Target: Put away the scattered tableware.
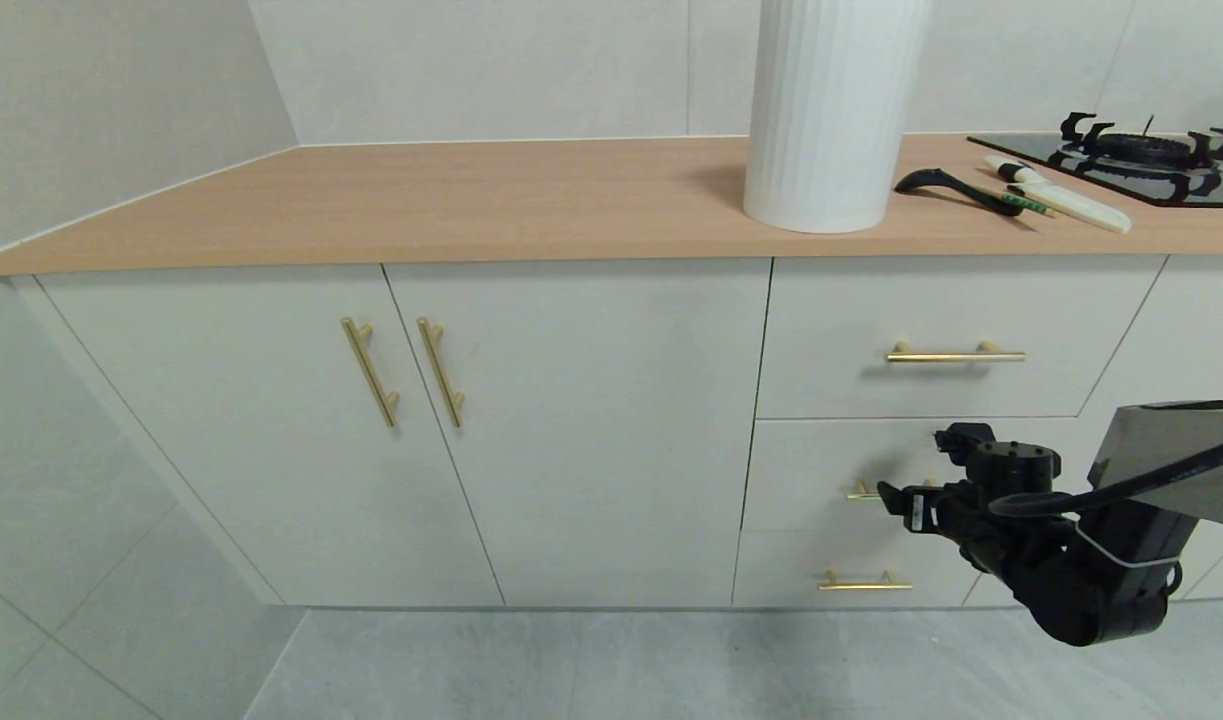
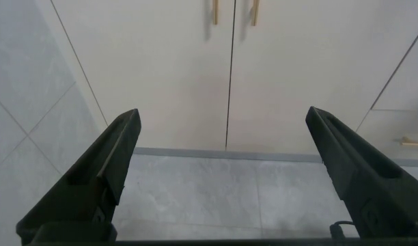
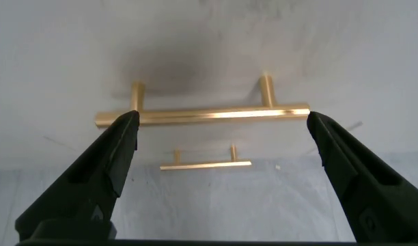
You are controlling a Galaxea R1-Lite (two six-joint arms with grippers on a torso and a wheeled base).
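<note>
- The long pale wooden countertop (image 1: 471, 200) carries a tall white ribbed cylinder (image 1: 831, 110).
- My right gripper (image 3: 219, 130) is spread wide just before the middle drawer's brass bar handle (image 3: 202, 116).
- My left gripper (image 2: 223, 130) is spread too and faces the cabinet doors (image 2: 263, 75).
- The black curved utensil (image 1: 956, 190) and white-handled knife (image 1: 1061, 200) lie on the countertop beside the cylinder.

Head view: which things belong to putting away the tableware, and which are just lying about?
Job: black utensil, green-banded chopsticks, white knife, middle drawer handle, right gripper open at it.
Lying about: white ribbed container, gas burner, cupboard door handles.
</note>
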